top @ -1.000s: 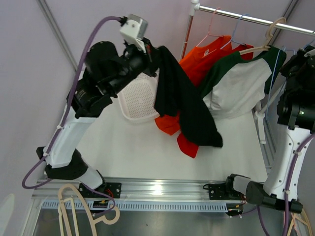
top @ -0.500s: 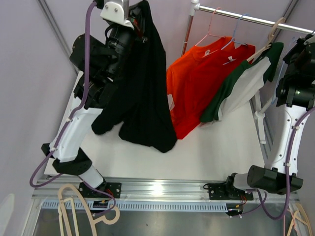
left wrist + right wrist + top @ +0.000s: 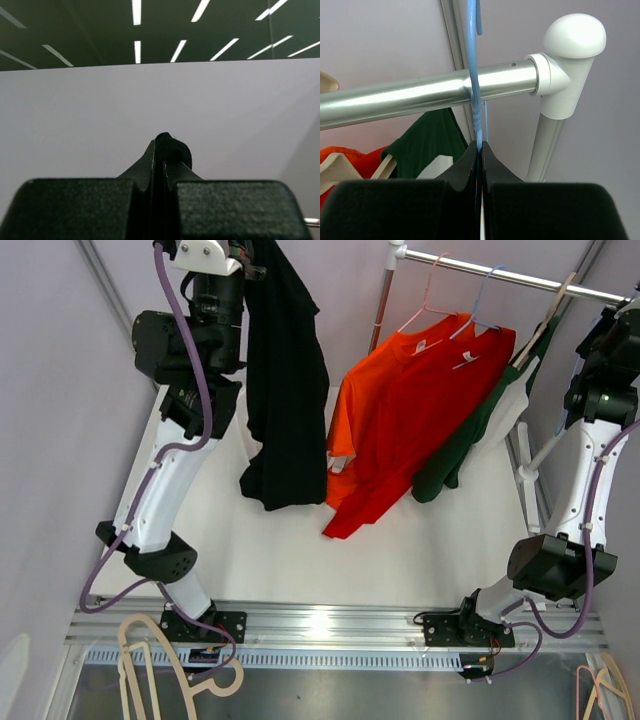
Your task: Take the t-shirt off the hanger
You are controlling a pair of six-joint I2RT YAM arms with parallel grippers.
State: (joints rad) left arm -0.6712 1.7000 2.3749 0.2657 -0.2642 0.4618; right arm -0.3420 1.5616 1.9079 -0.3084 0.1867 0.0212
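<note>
Although the left wrist view gives me little beyond a pale wall and ceiling lights, it does show the left gripper [image 3: 161, 150] squeezed fully together on a fold of black cloth. On the overhead camera, nearest me, a beige wooden hanger [image 3: 150, 665] lies below the ribbed aluminium mounting rail [image 3: 320, 625] that carries both arm bases. Beyond that is the white counter [image 3: 280, 550]. Over its left half the black cotton t-shirt [image 3: 285, 390] dangles full length from that raised gripper, off any hanger. Its lower hem is low over the counter, and I cannot tell whether it touches. Just to its right hang an orange t-shirt and a red one, then a dark green and white shirt [image 3: 470, 430]. All three slant from hangers on the silver metal clothes rail [image 3: 500, 278] at the back. At the right end of that rail, the right gripper [image 3: 479, 150] is pinched closed on a thin light blue hanger [image 3: 474, 60]. The hook of that hanger sits over the rail beside a white rounded end cap [image 3: 570, 50].
</note>
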